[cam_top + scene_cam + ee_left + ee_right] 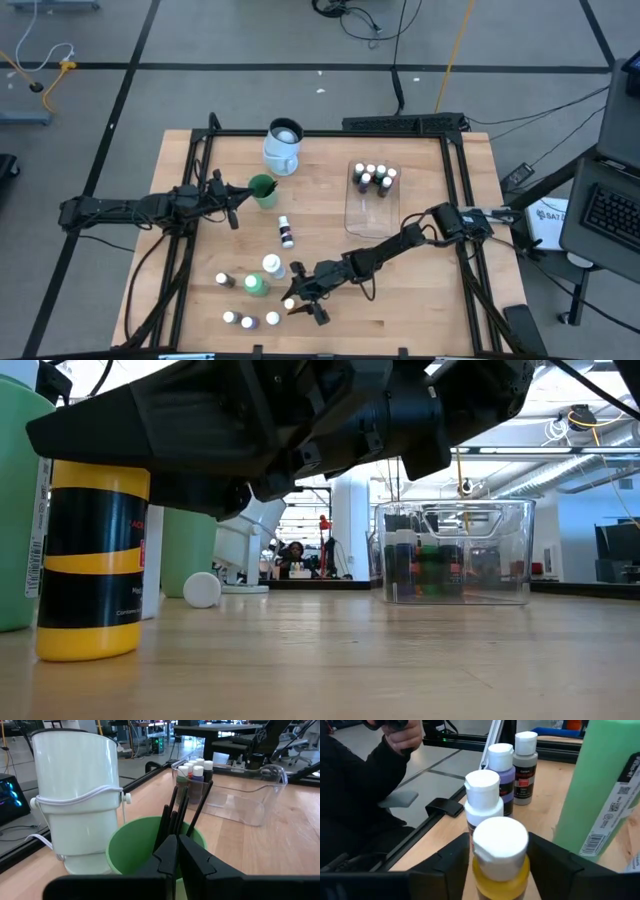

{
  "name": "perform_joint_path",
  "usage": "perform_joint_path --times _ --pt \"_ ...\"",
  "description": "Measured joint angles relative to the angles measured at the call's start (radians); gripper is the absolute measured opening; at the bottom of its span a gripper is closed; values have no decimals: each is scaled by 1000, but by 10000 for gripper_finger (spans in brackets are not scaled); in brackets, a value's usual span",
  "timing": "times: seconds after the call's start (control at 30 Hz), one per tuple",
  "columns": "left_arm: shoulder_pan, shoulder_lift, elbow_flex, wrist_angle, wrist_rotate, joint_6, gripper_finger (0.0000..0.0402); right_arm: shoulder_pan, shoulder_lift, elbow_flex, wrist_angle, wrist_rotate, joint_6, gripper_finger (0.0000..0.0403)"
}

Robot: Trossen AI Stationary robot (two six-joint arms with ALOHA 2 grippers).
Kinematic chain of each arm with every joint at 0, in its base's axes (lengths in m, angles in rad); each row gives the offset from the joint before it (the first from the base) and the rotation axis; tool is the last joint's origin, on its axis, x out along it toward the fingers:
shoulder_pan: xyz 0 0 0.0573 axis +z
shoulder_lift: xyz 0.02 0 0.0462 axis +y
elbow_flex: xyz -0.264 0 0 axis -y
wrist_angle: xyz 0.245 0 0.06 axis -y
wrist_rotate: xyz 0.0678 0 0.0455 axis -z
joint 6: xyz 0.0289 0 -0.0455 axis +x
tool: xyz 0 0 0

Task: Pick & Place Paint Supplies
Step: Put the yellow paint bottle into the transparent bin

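A small yellow bottle with a white cap point(500, 870) stands near the table's front edge point(290, 303). My right gripper point(499, 845) is around it, one finger on each side. Close by stand a white bottle point(482, 795), a purple one point(501, 770), a grey one point(525, 755) and the larger green bottle point(600, 790). Dark brushes point(175, 810) stand in a green cup point(145, 850). My left gripper point(177, 857) waits shut beside that cup point(262, 188). Several more bottles stand in the clear tub point(370, 210). My right gripper has the yellow bottle between its two fingers point(547, 865), which are still closing around the upper body just under the cap point(479, 870) with a small gap showing. The fingers come nearly level from the table's right side. The bottle stands upright with its base on the table point(90, 650).
The white-and-pale-blue mug point(283, 145) stands at the far edge beside the green cup. Loose small bottles point(240, 320) dot the near left of the table, and one lies at the middle point(286, 232). A person's dark sleeve and hand point(402, 737) show beyond the table's edge.
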Motion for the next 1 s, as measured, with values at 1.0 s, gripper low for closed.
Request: perform_joint_path --times 1.0 --pt "0 0 0 -15 3 -24 19 -23 -947 -332 -640 488 -191 133"
